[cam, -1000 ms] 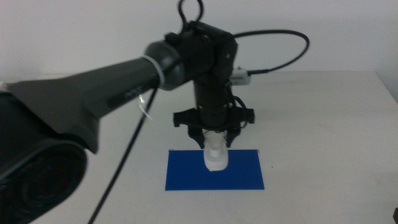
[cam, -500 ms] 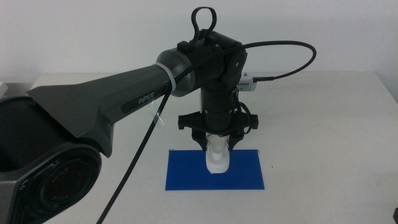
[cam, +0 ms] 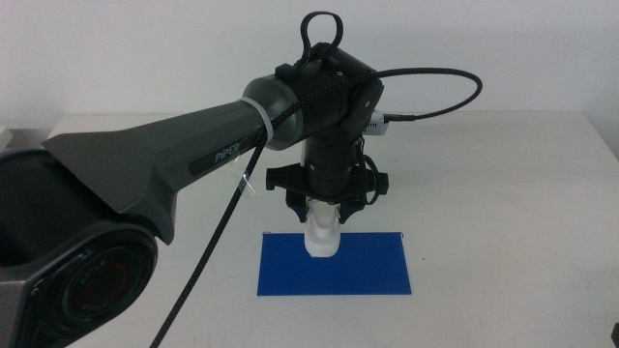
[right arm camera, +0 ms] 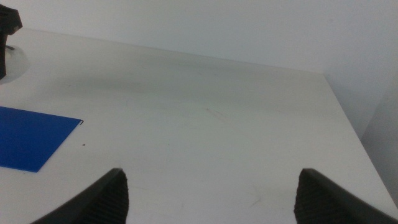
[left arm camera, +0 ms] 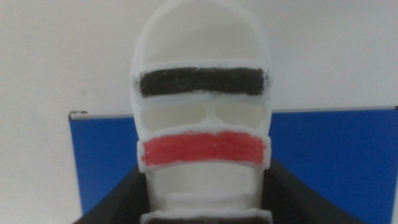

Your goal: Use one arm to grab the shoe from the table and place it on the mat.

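While the left arm (cam: 174, 164) fills the near-left of my middle view, its bulk hides much of the white table (cam: 503, 193) behind it, and its base is cut off at the picture's edge. From here I see the left gripper (cam: 326, 205) pointing down over the far edge of the blue mat (cam: 372, 275), jaws clamped on either side of the white sneaker (cam: 322, 237). The shoe's lower end overlaps the mat's far edge in this view; I cannot tell whether it touches the mat or sits just above it. The end between the jaws is hard to make out.

My left wrist view shows the sneaker (left arm camera: 200, 118) close up, with a black strap (left arm camera: 202, 81) and a red strap (left arm camera: 204, 149) across its top. Only the dark inner edges of the jaws show at either side of the shoe, pressed against it. The mat (left arm camera: 329, 155) lies behind the shoe, and the toe reaches past the mat's far edge over bare table (left arm camera: 62, 56).

On my right wrist view, the right gripper (right arm camera: 211, 193) waits well above the table (right arm camera: 217, 124), jaws spread wide and holding nothing, with only their tips in frame. Two corners of the mat (right arm camera: 31, 140) show to the side.
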Motion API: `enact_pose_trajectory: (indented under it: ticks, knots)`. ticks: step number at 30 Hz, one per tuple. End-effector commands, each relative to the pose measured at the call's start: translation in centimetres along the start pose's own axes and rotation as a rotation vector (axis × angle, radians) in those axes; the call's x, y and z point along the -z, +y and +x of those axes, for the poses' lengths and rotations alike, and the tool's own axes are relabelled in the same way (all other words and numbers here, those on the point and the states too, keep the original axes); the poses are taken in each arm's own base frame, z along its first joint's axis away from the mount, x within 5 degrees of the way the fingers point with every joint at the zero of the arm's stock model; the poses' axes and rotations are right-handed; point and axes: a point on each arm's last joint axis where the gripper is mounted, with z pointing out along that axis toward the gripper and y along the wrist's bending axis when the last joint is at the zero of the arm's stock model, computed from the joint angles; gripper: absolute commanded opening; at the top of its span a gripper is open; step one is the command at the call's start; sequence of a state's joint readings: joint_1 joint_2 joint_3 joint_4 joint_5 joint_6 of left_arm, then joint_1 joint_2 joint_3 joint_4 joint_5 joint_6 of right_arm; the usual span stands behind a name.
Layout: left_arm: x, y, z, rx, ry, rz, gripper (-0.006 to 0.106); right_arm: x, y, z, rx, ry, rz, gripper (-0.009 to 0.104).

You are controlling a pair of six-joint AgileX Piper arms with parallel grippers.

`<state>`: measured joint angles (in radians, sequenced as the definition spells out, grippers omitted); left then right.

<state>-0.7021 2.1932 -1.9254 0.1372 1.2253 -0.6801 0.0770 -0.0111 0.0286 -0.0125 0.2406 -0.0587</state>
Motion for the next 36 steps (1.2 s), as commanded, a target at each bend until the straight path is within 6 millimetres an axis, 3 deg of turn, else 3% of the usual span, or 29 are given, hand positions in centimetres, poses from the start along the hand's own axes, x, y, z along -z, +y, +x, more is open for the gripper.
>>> enact_pose_trajectory:
  ticks: [1,10,27,33,36]
  knots:
    - [4.0,0.6,0.2,0.066,-0.012,0.014,0.008,0.0,0.0,-0.5,0.021,-0.064,0.003,0.078]
    - [4.0,0.2,0.6,0.381,0.039,0.058,0.008,0.0,0.0,-0.5,0.021,-0.064,0.003,0.078]
    - [4.0,0.1,0.6,1.47,0.078,0.035,0.008,0.0,0.0,-0.5,0.021,-0.064,0.003,0.078]
    - [4.0,0.1,0.6,1.47,0.079,0.034,0.008,0.0,0.0,-0.5,0.021,-0.064,0.003,0.078]
    - [3.0,-0.4,0.9,1.474,0.119,0.014,0.008,0.0,0.0,-0.5,0.021,-0.064,0.003,0.078]
